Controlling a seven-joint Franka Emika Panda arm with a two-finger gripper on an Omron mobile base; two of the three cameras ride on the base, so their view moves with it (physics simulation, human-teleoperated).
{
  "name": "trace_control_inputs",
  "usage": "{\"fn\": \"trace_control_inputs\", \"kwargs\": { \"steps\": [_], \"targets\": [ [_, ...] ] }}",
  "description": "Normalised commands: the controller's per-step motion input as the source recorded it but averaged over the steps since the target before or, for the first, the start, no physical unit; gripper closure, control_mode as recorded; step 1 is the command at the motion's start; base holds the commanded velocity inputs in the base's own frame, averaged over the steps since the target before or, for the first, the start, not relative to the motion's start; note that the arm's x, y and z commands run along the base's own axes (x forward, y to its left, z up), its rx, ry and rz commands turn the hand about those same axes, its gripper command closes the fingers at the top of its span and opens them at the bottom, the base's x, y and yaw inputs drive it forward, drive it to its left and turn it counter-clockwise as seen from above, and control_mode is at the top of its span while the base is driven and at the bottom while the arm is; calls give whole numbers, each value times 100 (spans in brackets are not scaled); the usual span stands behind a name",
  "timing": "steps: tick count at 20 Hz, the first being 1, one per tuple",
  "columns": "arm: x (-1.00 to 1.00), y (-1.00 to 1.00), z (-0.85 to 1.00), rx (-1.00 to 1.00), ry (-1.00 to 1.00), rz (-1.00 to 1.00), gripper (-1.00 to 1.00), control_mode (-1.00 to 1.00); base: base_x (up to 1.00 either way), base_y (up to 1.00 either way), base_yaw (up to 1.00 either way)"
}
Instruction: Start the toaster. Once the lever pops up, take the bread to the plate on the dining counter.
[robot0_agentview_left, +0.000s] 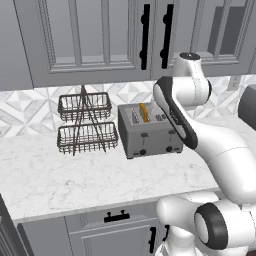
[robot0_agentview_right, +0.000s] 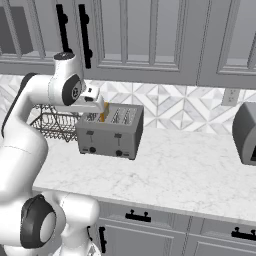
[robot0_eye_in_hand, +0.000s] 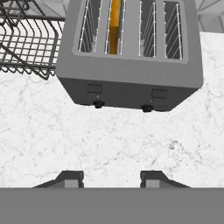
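One golden-orange bread slice stands in the grey toaster.

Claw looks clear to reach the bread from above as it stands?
Probably yes. The bread stands in the toaster's second slot from the left, top edge exposed. The claw hangs open in front of the toaster with nothing between them.

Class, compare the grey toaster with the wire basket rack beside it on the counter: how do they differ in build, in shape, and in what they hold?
The toaster is a solid grey metal box; the wire basket rack is dark open mesh that you can see through. The toaster is one low block with four slots on top; the rack stacks two baskets and stands taller. The toaster holds the bread upright in one slot; the rack's baskets look empty. Both stand on the white marble counter against the tiled wall.
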Motion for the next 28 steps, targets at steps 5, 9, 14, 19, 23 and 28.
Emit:
{"fn": "trace_control_inputs", "kwargs": {
  "steps": [5,9,14,19,23,28],
  "targets": [
    [-5,-4,-2,0,0,0,-100,-100,0,0,0],
    [-1,0,-20,0,-2,0,-100,-100,0,0,0],
    [0,6,-26,0,-4,0,-100,-100,0,0,0],
    [4,30,-33,0,-2,0,-100,-100,0,0,0],
    [11,35,-28,0,0,0,-100,-100,0,0,0],
    [19,17,-15,0,0,-1,100,-100,0,0,0]
  ]
}}
